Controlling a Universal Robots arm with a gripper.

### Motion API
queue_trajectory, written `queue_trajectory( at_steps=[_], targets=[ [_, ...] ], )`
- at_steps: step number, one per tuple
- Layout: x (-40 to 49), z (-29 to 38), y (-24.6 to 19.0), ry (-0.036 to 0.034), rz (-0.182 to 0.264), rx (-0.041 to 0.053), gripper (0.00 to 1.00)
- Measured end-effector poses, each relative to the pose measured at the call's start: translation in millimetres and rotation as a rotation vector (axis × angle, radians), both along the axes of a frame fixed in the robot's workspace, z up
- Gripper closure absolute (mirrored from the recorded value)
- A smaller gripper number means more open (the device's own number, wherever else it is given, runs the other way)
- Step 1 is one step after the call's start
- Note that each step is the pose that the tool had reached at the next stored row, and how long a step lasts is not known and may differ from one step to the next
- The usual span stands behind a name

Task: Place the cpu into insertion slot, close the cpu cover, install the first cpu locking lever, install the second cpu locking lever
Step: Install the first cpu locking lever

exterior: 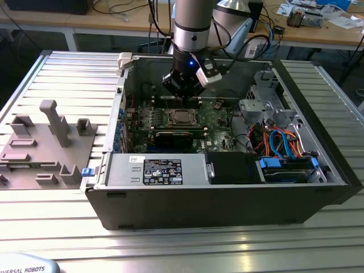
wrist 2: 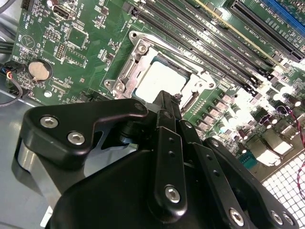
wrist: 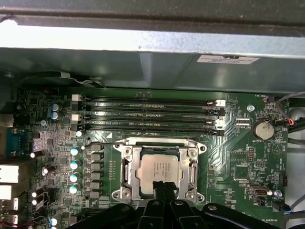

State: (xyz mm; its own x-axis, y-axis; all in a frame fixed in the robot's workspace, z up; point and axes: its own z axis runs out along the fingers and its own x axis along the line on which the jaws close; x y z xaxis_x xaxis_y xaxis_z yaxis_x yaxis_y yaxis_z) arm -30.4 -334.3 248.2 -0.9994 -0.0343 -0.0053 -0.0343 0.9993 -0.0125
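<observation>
Over the socket's edge, the gripper [wrist: 162,187] is hovering with jaws pressed together, while the cpu [wrist: 159,170] is lying inside the insertion slot [wrist: 125,168], the cover [wrist: 193,163] framing it.

Metal and matt plastic throughout.
cpu [wrist: 157,170] top: satin silver-grey metal. cpu cover [wrist: 125,169]: shiny bare metal. Gripper [wrist 2: 167,102]: matt black, bright steel screws. Board [wrist: 248,152]: glossy green. Table [exterior: 74,74]: ribbed brushed aluminium. Case [exterior: 216,199]: matt dark.
</observation>
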Motion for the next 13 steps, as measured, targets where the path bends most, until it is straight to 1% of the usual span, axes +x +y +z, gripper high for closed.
queue_trajectory(
  at_steps=[4, 9, 13],
  targets=[
    [-0.1, 0.1, 0.1, -0.0001, 0.0, 0.0002, 0.89],
    [-0.1, 2.7, 0.0, 0.0001, 0.0, 0.0001, 0.89],
    [-0.1, 3.3, 0.0, 0.0, 0.0, 0.0001, 0.89]
  ],
)
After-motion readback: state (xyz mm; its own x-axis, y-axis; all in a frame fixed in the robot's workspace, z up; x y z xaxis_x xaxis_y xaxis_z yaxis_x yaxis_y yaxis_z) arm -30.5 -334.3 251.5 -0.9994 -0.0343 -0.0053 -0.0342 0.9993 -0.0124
